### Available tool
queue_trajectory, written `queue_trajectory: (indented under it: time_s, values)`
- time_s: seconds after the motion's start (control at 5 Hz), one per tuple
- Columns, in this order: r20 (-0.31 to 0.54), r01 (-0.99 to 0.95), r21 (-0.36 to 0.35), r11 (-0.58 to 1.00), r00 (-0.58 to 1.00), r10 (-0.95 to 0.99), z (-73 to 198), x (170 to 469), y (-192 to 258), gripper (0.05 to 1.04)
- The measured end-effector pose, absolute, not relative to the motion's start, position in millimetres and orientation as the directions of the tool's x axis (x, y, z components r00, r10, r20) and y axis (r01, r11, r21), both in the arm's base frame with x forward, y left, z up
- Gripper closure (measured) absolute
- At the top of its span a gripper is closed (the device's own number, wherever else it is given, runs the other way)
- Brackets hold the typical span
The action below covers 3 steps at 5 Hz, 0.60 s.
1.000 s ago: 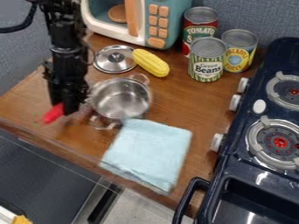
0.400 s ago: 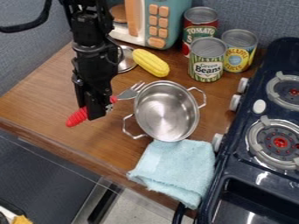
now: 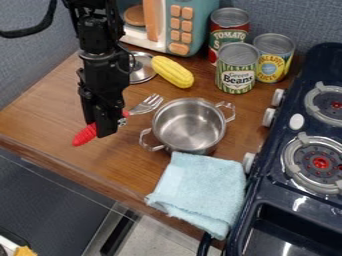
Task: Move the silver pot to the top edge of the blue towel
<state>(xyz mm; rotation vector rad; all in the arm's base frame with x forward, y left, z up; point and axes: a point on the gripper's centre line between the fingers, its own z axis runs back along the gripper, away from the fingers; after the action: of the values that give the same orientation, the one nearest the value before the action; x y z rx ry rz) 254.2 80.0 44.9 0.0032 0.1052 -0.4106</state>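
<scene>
Left of pot, fork (slanting) nearby

My work site is a mock kitchen inside what appears to be a robotics lab. Kitchen indicators: a teal-and-white toy microwave with orange buttons, a dark blue toy stove with grey burner rings and a brown wood-grain counter. Lab indicators: grey fabric-textured wall panels and a black jointed robot arm over the counter.

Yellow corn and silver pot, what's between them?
Nothing but bare wooden table lies between the corn and the pot, as the camera view shows.
</scene>
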Motion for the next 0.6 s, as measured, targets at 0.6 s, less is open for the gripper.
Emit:
queue_trajectory:
  time_s: [0.6]
  values:
    - [-0.139, 0.272, -0.014, 0.962, 0.952, -0.272, 34, 259, 115, 0.7]
